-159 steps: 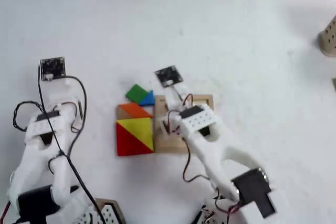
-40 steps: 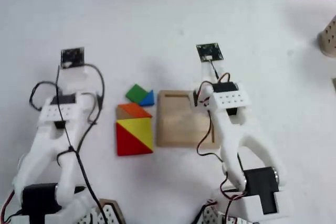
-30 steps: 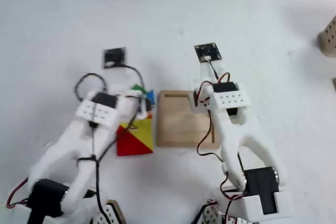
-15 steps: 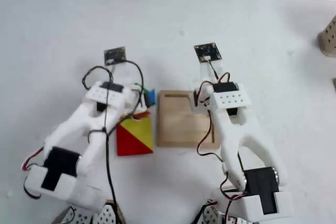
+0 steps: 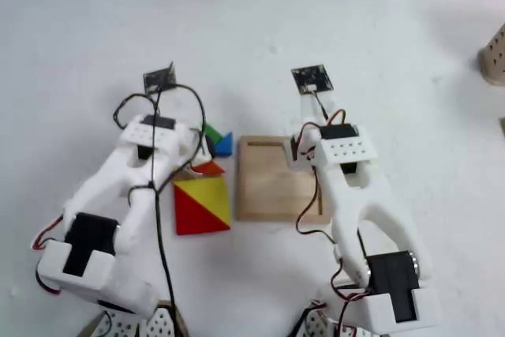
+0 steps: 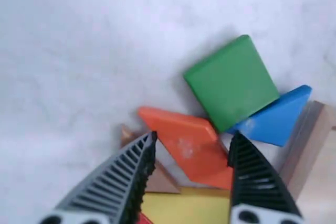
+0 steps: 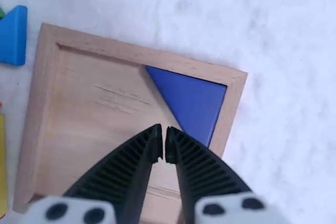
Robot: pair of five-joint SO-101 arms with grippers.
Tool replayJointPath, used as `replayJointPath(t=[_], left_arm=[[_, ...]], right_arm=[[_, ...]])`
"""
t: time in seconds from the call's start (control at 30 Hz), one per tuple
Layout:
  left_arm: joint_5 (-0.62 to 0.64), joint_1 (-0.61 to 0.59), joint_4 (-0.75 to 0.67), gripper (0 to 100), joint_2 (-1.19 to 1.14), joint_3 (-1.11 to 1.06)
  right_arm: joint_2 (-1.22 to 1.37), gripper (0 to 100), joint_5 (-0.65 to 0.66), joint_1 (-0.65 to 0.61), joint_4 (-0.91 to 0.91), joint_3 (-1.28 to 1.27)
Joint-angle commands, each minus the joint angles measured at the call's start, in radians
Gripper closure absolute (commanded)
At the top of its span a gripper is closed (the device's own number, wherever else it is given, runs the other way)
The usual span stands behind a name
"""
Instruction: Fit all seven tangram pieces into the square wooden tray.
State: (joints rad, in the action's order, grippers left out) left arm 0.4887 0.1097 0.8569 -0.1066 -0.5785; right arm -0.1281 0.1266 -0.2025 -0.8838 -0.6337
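The square wooden tray [image 5: 268,195] lies mid-table with a dark blue triangle [image 7: 191,100] in one corner. My right gripper [image 7: 163,136] hangs shut and empty just above the tray floor, beside that triangle. Left of the tray lie the loose pieces: a green square [image 6: 231,82], a light blue triangle [image 6: 273,121], an orange parallelogram [image 6: 184,140], a brown triangle [image 6: 157,181], a yellow triangle [image 5: 209,195] and a red triangle [image 5: 188,215]. My left gripper [image 6: 191,142] is open above the orange parallelogram, one finger on each side of it. The left arm [image 5: 150,144] covers part of the pieces from above.
The tray's wooden wall [image 6: 310,140] stands close beside the light blue triangle. A pale pegged block [image 5: 495,57] sits at the table's far right edge. Bare white tabletop spreads behind both arms and to the right of the tray.
The left arm swung in from the left to above the loose pieces, then drew slightly back left. The right arm moved from the tray's left side to its right side, then kept still.
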Motion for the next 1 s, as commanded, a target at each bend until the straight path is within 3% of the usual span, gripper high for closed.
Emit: replayJointPath(t=[0.0, 0.13, 0.57, 0.73, 0.83, 0.97], left_arm=[[-0.054, 0.022, 0.044, 77, -0.008, 0.012], [-0.081, 0.079, 0.074, 77, -0.008, 0.012], [-0.084, 0.047, 0.078, 78, -0.013, 0.015], [-0.086, 0.041, 0.074, 99, -0.015, 0.018], [-0.086, 0.039, 0.075, 92, -0.015, 0.02], [-0.086, 0.039, 0.075, 92, -0.013, 0.02]], right_arm=[[-0.021, 97.4, 0.008, 0.008, 0.015, 0.005], [-0.021, 97.4, 0.008, 0.008, 0.015, 0.005], [-0.021, 97.4, 0.008, 0.01, 0.016, 0.005], [-0.021, 97.4, 0.009, 0.01, 0.016, 0.006], [-0.021, 97.4, 0.009, 0.015, 0.016, 0.006], [-0.021, 97.4, 0.009, 0.016, 0.016, 0.006]])
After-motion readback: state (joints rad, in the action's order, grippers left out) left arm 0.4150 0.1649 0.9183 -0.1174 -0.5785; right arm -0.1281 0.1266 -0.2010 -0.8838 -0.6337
